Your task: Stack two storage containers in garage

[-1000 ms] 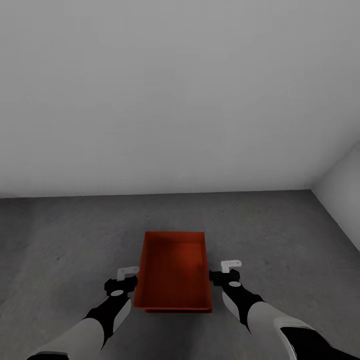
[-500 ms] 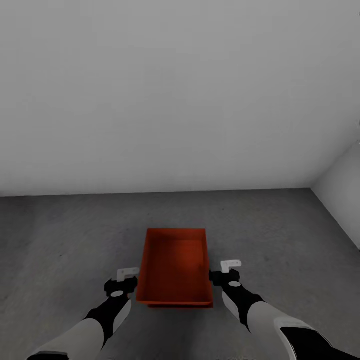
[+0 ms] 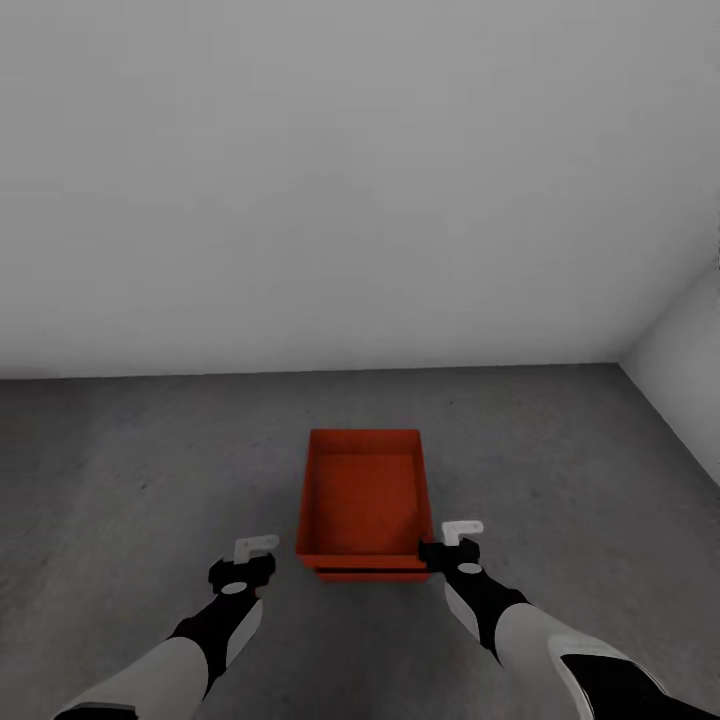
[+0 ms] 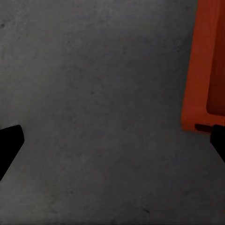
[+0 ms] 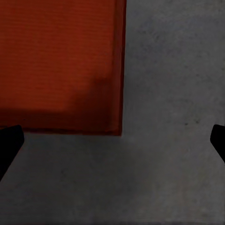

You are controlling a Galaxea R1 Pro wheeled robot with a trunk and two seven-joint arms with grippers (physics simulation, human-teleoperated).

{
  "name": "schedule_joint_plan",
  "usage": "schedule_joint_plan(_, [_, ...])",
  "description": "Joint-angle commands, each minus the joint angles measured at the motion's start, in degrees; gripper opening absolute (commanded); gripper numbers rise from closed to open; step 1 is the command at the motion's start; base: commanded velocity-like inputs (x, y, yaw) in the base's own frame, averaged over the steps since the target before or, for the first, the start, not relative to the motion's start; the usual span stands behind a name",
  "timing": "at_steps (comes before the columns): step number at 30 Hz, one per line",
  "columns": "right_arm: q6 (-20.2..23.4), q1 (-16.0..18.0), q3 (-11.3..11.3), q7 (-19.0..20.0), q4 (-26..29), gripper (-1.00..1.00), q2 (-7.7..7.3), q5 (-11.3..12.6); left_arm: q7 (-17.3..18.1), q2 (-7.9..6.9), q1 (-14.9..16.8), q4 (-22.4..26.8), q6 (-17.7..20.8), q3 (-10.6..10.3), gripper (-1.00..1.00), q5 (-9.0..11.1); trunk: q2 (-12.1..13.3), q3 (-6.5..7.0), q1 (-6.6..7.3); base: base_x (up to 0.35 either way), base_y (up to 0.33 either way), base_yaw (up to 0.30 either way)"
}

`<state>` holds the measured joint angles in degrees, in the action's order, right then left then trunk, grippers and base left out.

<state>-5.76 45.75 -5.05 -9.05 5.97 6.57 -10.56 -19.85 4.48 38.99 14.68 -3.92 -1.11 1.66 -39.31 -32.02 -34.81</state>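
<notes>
An orange-red storage container [image 3: 363, 495] rests open-topped on the dark grey garage floor [image 3: 140, 470]. Under its near edge a second orange rim [image 3: 372, 575] shows, so the two containers look stacked. My left gripper [image 3: 252, 550] hangs open over bare floor, left of the stack's near corner. My right gripper [image 3: 461, 530] is open too, just beside the near right corner. In the left wrist view the container's side [image 4: 201, 70] lies near one fingertip [image 4: 218, 140]. In the right wrist view the container's inside [image 5: 61, 61] sits beyond the open gripper [image 5: 112, 140].
A plain white-grey wall [image 3: 350, 200] closes off the floor a short way beyond the stack. A second wall [image 3: 690, 350] meets it in a corner at the right. Grey floor spreads to the left and right of the containers.
The whole view has shifted, with the arms fixed in it. The stack now lies farther ahead and slightly right, beyond the grippers rather than between them. Both grippers stay open.
</notes>
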Motion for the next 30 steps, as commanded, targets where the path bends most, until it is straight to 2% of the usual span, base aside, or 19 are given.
schedule_joint_plan(1, [-0.20, 0.04, -0.48, -0.19, -0.08, 1.00, 0.03, -0.59, -0.19, 0.00, 0.04, -0.07, -0.22, -0.12, 1.00, 0.18, -0.06, -0.05, 0.02, -0.299, 0.130, 0.000])
schedule_joint_plan(25, [-0.20, 0.04, -0.45, -0.37, -0.07, 1.00, 0.67, -0.53, -0.19, -0.09, 0.04, -0.38, -0.22, -0.15, 1.00, 0.15, -0.06, -0.05, 0.02, -0.301, 0.129, 0.000])
schedule_joint_plan(30, [-0.25, 0.04, -0.48, -0.36, -0.34, 1.00, 0.43, -0.58, -0.17, -0.38, 0.04, -1.41, -0.27, -0.13, 1.00, 0.22, -0.06, -0.05, 0.02, -0.279, 0.117, 0.000])
